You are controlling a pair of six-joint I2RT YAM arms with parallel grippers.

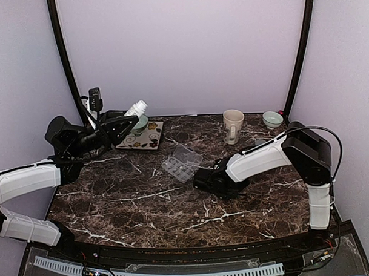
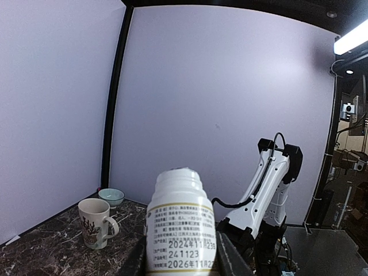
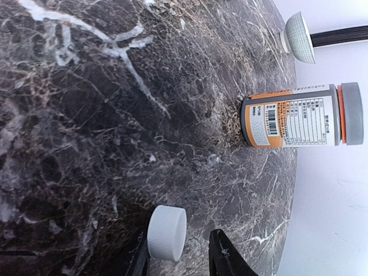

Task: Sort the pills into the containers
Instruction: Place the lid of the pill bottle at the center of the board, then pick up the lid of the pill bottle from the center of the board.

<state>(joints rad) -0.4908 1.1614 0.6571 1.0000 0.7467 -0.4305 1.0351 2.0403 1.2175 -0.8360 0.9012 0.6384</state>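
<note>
The clear pill organizer, whose cells are the containers, lies lid-open at the table's middle. I cannot make out any pills. My left gripper is raised over the table's left rear, shut on a small white bottle whose neck is uncapped. Low on the table just right of the organizer, my right gripper is open. A white ribbed cap rests on the marble between its fingers, against one finger and apart from the other.
An orange pill bottle with a grey cap stands near the far table edge in the right wrist view. A mug and a small bowl sit at the back right. A patterned mat with a green bowl lies back left.
</note>
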